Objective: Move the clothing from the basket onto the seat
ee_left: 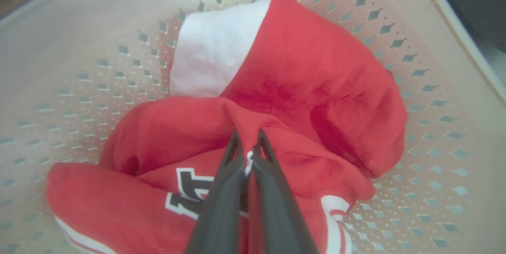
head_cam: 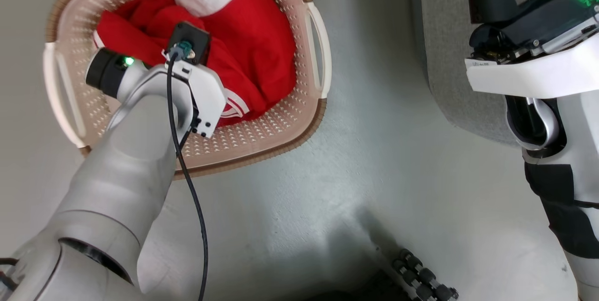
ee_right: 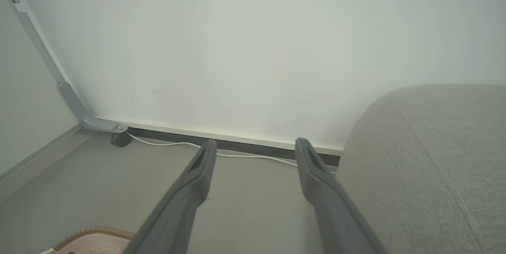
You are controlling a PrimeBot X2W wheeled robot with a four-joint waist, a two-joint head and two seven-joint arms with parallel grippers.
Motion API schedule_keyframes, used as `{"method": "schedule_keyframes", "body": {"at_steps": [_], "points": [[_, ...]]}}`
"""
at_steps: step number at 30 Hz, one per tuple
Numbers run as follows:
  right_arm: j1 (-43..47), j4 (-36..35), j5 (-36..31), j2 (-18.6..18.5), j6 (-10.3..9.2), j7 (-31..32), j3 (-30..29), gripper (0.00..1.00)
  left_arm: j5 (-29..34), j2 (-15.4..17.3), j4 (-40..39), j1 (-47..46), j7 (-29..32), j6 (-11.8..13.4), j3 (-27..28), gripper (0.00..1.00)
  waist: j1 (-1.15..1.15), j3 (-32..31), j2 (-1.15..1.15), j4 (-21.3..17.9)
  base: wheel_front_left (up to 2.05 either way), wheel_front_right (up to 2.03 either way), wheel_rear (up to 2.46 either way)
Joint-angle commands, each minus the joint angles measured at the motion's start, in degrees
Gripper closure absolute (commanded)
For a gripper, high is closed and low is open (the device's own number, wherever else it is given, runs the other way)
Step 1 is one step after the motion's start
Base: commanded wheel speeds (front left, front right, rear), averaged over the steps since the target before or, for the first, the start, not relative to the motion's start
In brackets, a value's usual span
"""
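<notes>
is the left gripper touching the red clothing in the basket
Touching. In the left wrist view the left gripper has its fingers shut on a raised fold of the red clothing, fabric pinched between their tips.

Your right gripper point(ee_right: 256, 143) has 2 dark grey fingers point(ee_right: 185, 198); your left arm point(head_cam: 121, 160) is silver-grey, with 1 thin black cable point(head_cam: 191, 186).

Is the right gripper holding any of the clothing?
No, the right gripper stands open with nothing between its fingers, beside the seat.
</notes>
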Motion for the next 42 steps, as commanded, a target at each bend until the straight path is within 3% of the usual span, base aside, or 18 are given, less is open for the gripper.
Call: {"method": "schedule_keyframes", "body": {"at_steps": [1, 6, 17, 25, 42], "points": [[3.7, -0.3, -0.2, -0.6, 0.25, -0.3, 0.0, 0.00, -1.1, 0.2, -0.9, 1.9, -1.2, -0.6, 0.6, 1.00, 0.00, -2.4, 0.00, 1.6, 0.00, 0.00, 0.00], [5.4, 2.8, -1.0, -1.5, 0.25, -0.3, -0.6, 0.00, -3.7, 0.0, -4.2, 4.9, -3.8, -1.2, 0.4, 1.00, 0.00, -6.4, 0.00, 4.0, 0.00, 0.00, 0.00], [10.8, 8.1, -2.5, -0.3, 0.25, -0.3, -5.7, 0.00, -10.1, 0.0, -11.7, 11.5, -7.3, 0.5, -0.6, 1.00, 0.00, -17.6, 0.00, 7.5, 0.00, 0.00, 0.00], [16.8, 11.7, -3.9, 0.5, 0.25, -0.3, -8.3, 0.00, -10.9, 0.0, -17.2, 16.2, -7.5, 0.8, 0.5, 1.00, 0.00, -27.0, 0.00, 9.4, 0.00, 0.00, 0.00], [29.5, 16.9, -6.3, 3.6, 0.25, -0.3, -14.1, 0.00, -8.2, 0.0, -26.6, 22.4, -7.5, -3.6, 4.0, 1.00, 0.00, -44.7, 0.00, 12.9, 0.00, 0.00, 0.00]]}}
